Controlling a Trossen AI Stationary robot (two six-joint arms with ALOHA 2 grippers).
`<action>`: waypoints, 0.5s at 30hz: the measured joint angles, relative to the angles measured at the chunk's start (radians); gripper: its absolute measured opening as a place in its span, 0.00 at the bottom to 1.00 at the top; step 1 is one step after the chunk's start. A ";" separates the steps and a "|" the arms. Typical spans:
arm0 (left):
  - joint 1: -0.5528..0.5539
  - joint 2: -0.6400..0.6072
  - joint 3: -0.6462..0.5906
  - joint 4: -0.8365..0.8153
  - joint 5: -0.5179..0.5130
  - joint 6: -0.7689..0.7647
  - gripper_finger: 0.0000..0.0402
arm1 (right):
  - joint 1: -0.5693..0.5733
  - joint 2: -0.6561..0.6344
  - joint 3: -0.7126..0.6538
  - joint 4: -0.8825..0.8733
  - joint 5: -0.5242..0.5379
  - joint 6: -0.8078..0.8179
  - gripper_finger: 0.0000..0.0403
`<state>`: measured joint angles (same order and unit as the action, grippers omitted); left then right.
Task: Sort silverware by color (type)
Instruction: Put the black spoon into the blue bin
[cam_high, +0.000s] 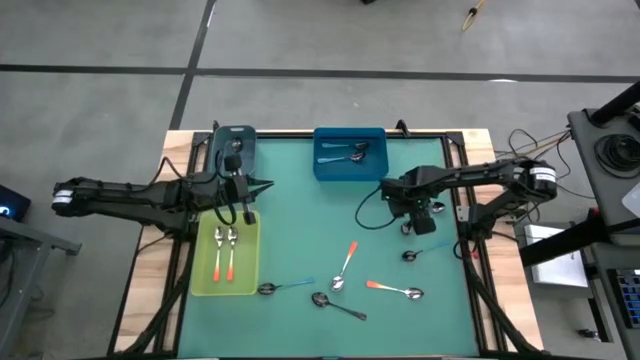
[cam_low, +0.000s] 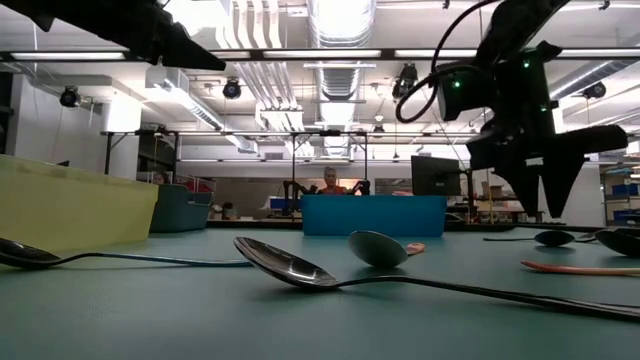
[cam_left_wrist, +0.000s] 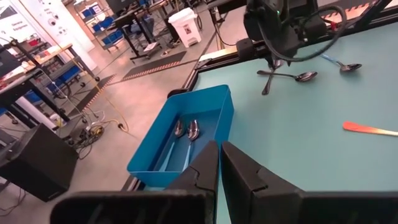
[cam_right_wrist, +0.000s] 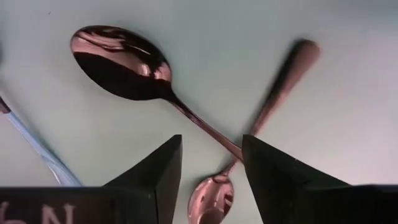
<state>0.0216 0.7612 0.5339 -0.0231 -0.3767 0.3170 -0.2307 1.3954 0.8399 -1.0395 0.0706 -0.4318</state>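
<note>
High view: teal mat (cam_high: 300, 240) on the table. R gripper (cam_high: 421, 222) sits at about 3 o'clock of the mat centre, just above two crossed dark spoons (cam_high: 420, 229); fingers too small here to judge. L gripper (cam_high: 243, 212) at about 10 o'clock, over the far end of the green tray (cam_high: 250, 250), which holds two orange-handled spoons (cam_high: 224, 255). Blue bin (cam_high: 349, 153) at 12 o'clock holds two blue-handled spoons (cam_high: 345, 156). Dark grey bin (cam_high: 233, 148) at 11 o'clock. Loose on mat at 5–6 o'clock: blue-handled spoon (cam_high: 284, 288), dark spoon (cam_high: 338, 306), orange spoon (cam_high: 345, 265), another orange spoon (cam_high: 393, 290); one more blue-handled spoon (cam_high: 424, 251) at 4 o'clock.

Low view: R gripper (cam_low: 551, 200) hangs just above the mat at 3 o'clock, fingers apart, holding nothing. Near dark spoon (cam_low: 420, 282) runs across the foreground; blue bin (cam_low: 372, 215) in the middle distance; green tray (cam_low: 70, 210) at 9 o'clock. A person is seated far back in the room.

L wrist view: L gripper (cam_left_wrist: 219, 165) fingers pressed together, nothing between them. Blue bin (cam_left_wrist: 186, 140) w/ two spoons beyond it; R arm over the crossed spoons (cam_left_wrist: 292, 76) farther off.

R wrist view: R gripper (cam_right_wrist: 211, 162) fingers spread, empty, straddling the point where the two dark spoons (cam_right_wrist: 205, 127) cross on the mat; not touching them as far as I can tell.
</note>
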 joint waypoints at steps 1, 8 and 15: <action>0.000 0.000 0.000 0.000 0.000 -0.004 0.00 | 0.007 0.011 0.000 0.002 0.000 -0.002 0.40; 0.000 0.000 0.000 -0.001 0.000 -0.008 0.00 | 0.033 0.108 0.000 0.002 0.041 -0.004 0.40; 0.000 0.000 0.000 -0.001 -0.001 -0.009 0.00 | 0.033 0.214 0.003 0.005 0.056 -0.011 0.40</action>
<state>0.0216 0.7613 0.5339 -0.0238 -0.3775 0.3084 -0.1978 1.6096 0.8429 -1.0341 0.1268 -0.4425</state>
